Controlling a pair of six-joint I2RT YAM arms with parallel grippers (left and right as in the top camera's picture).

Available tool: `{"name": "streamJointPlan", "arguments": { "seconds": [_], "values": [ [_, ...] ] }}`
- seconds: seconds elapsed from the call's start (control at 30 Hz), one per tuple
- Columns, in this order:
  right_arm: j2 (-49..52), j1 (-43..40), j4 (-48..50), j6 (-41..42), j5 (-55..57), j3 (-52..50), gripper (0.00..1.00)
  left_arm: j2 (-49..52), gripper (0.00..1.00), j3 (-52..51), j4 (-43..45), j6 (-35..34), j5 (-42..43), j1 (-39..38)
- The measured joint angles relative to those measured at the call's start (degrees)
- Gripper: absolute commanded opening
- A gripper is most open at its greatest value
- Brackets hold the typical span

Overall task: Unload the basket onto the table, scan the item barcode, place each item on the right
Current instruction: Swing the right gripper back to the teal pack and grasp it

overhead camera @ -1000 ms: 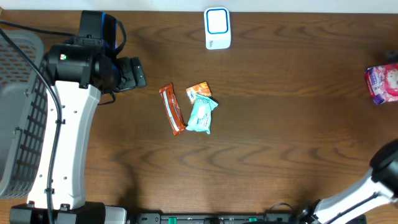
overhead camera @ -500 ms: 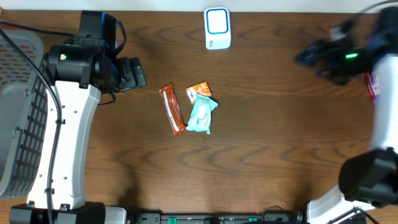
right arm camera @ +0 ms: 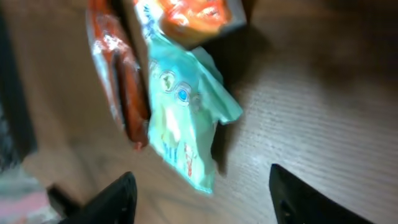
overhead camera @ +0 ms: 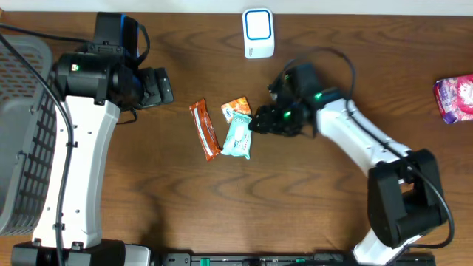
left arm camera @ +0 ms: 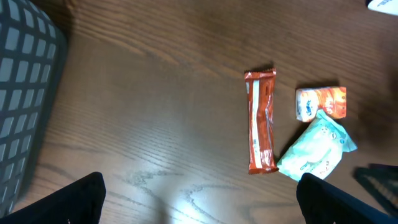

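Swung in from the far right edge of the table since a second ago, the right arm now reaches across the middle, and its right gripper (overhead camera: 256, 123) sits low at the right-hand end of the teal packet (overhead camera: 239, 137). Its fingers (right arm camera: 118, 198) stand apart, narrower than they were a second ago, and are not clamped on anything; the wrist view shows the packet's crumpled end just ahead of the gap between them. The forearm runs back from the hand in a long diagonal toward the near right corner of the table (overhead camera: 332, 214), elbow raised, cable looping above the wrist.

Just beyond the packet, touching its upper end, lies a small orange pack (overhead camera: 236, 109). On the packet's far side from the hand lies a red-brown bar (overhead camera: 205, 130), lengthwise and just beside it. Up and slightly left of the hand, at the table's far edge, stands the white scanner (overhead camera: 258, 33) with its blue-rimmed window, well apart from all three items. Behind the hand, at the right edge, is a pink package (overhead camera: 456, 97).

The left gripper (left arm camera: 199, 186) has stayed put, raised above the table on the bar's far side, fingers spread wide and empty. A grey basket (overhead camera: 18, 140) sits beyond it at the left edge.
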Motion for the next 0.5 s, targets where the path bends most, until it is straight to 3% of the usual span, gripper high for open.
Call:
{"name": "streamJointPlan", "arguments": {
  "seconds": [0.2,0.27,0.37,0.5],
  "values": [
    [0.0,4.46,14.56,10.14,5.51,-7.72,0.64,0.0,0.98,0.0,-0.02,0.0,0.02,0.0],
    [0.0,5.18,17.88,11.41,5.7,-9.62,0.63,0.0,0.98,0.0,0.0,0.0,0.02,0.0],
    [0.0,6.45,20.55,12.59,5.9,-11.87,0.55,0.0,0.98,0.0,-0.04,0.0,0.02,0.0],
    [0.0,7.87,24.65,13.35,7.13,-13.49,0.56,0.0,0.98,0.0,-0.02,0.0,0.02,0.0]
  ]
}}
